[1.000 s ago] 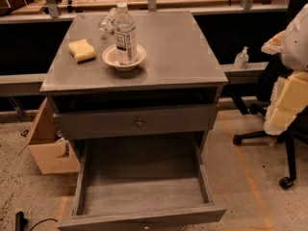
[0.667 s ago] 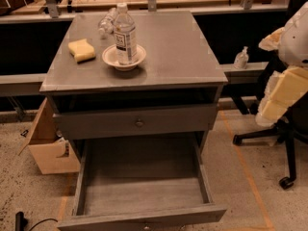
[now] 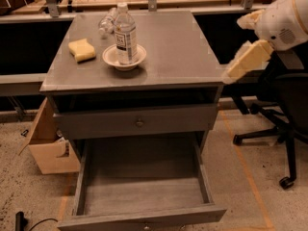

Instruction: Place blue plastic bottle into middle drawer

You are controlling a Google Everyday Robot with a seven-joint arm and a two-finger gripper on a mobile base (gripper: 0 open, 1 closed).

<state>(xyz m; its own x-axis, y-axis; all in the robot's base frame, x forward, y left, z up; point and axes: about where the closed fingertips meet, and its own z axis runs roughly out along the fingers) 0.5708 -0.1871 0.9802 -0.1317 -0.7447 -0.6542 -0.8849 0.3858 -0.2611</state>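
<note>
Camera view looking down at a grey desk [image 3: 173, 47] with two drawers in its front. The blue plastic bottle [image 3: 125, 35] stands upright in a small white dish [image 3: 109, 57] on the left half of the desk top; it has a white cap and a white label with dark print. Just left of the dish lies a yellow sponge [image 3: 82, 49]. Behind the dish, near the back edge, a smaller clear bottle [image 3: 107, 22] lies on its side.

The upper drawer [image 3: 139, 123], with a small round knob, is shut. Below it the middle drawer [image 3: 144, 191] is pulled far out toward the camera, its bare board floor showing.

The end effector [image 3: 233, 49] hangs in the air off the right edge of the desk, higher than the desk top and well apart from the bottle. Its two cream fingers [image 3: 246, 61] are spread, with nothing between them. They stick out to the left from the white arm [image 3: 284, 18].

A cardboard box [image 3: 48, 148] sits on the floor to the left of the desk, and a black office chair [image 3: 284, 129] stands to the right.
</note>
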